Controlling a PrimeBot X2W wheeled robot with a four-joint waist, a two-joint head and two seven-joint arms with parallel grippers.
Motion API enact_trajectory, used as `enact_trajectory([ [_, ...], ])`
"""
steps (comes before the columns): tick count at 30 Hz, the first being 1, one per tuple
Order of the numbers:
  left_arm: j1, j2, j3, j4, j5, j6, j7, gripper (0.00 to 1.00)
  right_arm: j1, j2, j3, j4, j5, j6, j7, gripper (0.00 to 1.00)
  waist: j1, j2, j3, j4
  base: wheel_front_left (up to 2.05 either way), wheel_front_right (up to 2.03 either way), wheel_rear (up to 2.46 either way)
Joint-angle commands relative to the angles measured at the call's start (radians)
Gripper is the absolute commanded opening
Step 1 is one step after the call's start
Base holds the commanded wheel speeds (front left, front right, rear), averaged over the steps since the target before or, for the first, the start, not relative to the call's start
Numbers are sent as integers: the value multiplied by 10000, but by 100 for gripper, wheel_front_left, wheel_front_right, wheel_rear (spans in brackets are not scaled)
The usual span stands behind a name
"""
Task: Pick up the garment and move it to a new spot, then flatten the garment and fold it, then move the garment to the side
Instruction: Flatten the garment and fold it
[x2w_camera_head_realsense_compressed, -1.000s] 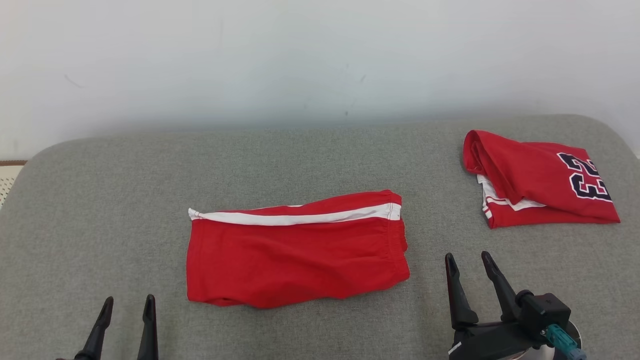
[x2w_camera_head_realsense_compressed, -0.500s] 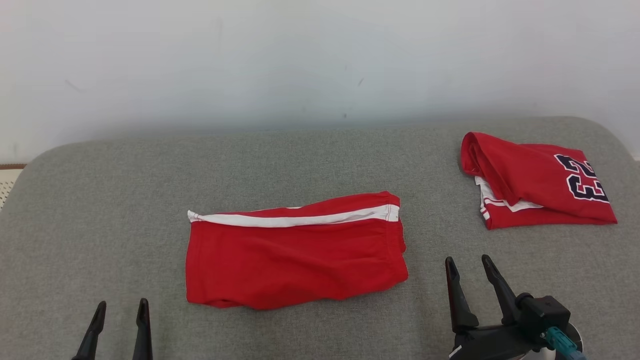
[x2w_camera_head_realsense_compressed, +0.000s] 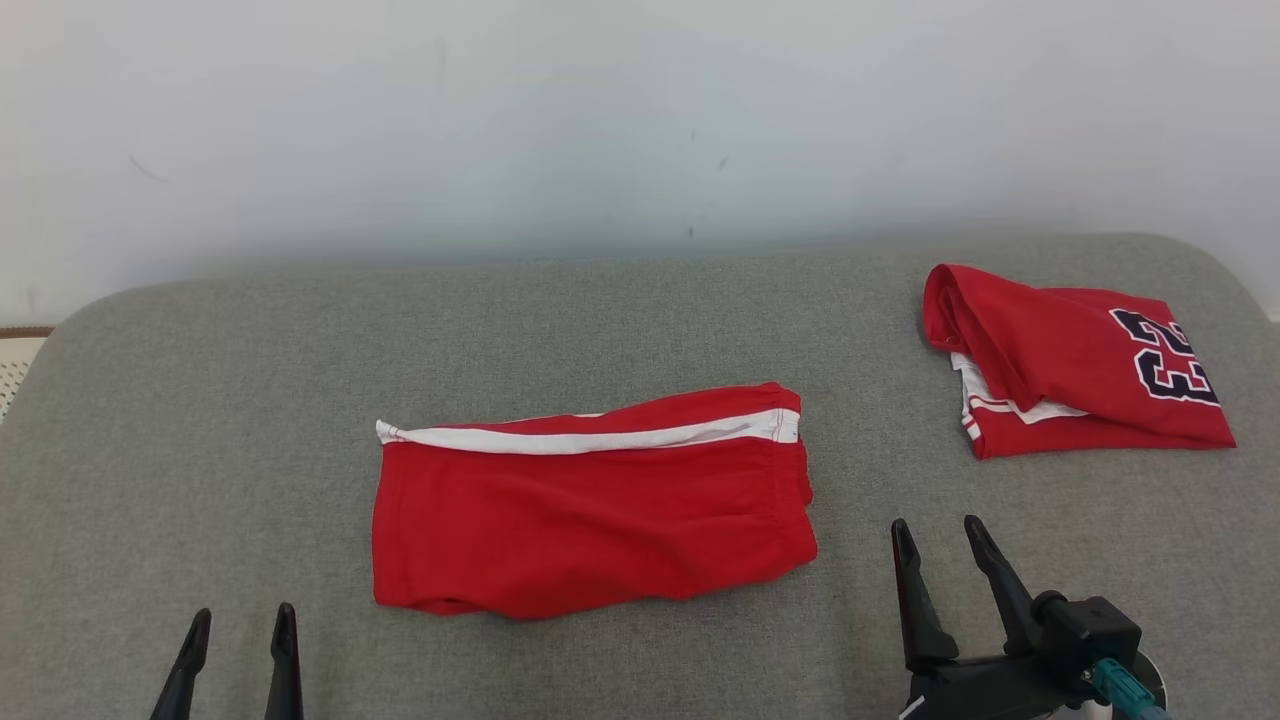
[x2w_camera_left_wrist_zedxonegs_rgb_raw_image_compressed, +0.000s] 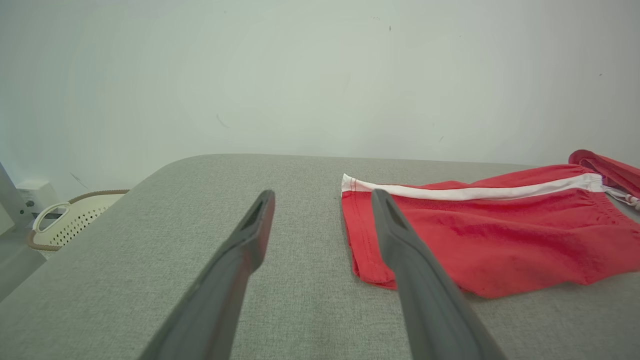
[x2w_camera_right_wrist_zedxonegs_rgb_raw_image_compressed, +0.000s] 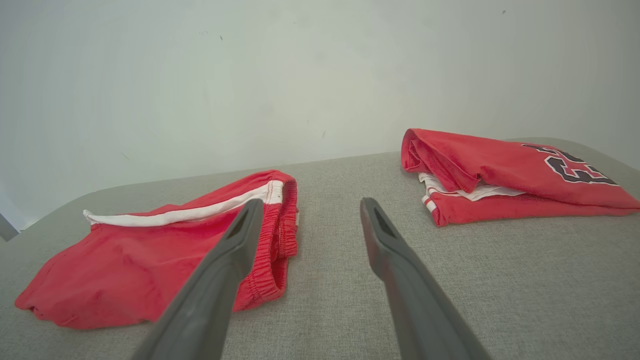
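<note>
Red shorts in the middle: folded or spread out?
Folded once: the red shorts lie flat as a compact rectangle, white side stripe along the far edge, waistband layers stacked at the right end.

Lighting is bright, diffuse and even: the wall reads near-white and shades to a soft grey band along its base, while the shorts and jersey cast only thin, soft-edged shadows along their near edges on the grey surface. The head view is sharp from near to far, with fabric weave and stitching legible. In both wrist views the wide lens bows the far edge of the surface, and the fingers of the left gripper and right gripper blur toward the lens.
</note>
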Motion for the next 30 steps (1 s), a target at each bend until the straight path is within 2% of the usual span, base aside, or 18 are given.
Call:
enact_trajectory([
  [1, 56, -35, 61, 10, 98, -8, -40, 100, 54, 5, 13, -15, 25, -6, 28, 100, 0, 0, -1, -1, 0, 0, 0],
  [13, 32, -158, 162, 55, 201, -148, -40, 100, 0, 6, 11, 27, 59, -6, 69, 100, 0, 0, -3, 14, 0, 0, 0],
  [20, -66, -230, 178, 75, 239, -224, -40, 100, -632, 5, 227, 124, -166, -6, 232, 100, 0, 0, 63, 83, 0, 0, 0],
  [30, -377, -323, 73, 127, 259, -412, -40, 100, -2355, -126, 330, 1461, -318, -6, 839, 100, 0, 0, 450, 466, 0, 0, 0],
])
